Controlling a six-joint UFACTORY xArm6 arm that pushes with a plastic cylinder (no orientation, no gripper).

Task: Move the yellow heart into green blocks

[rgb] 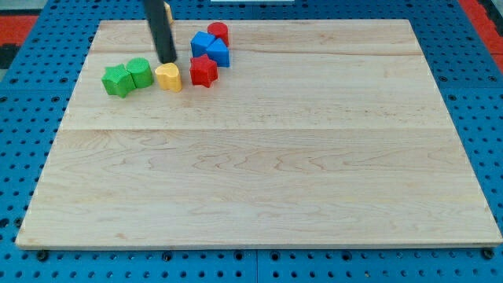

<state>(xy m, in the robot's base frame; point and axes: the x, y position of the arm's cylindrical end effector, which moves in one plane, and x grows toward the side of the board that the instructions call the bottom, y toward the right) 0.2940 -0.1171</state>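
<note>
Wood board on blue pegboard. Rod upright, my tip just behind yellow heart, w/ green blocks close left; no jaws.

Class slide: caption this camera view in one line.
My tip sits just behind the yellow heart, green blocks to its left, red star right.

We see only our straight dark rod, a plain black cylinder with a smooth, faintly glossy surface. Near the view's top edge a small patch of yellow-orange shows at its side. Its lower end, our tip, is blunt and equally black.
</note>
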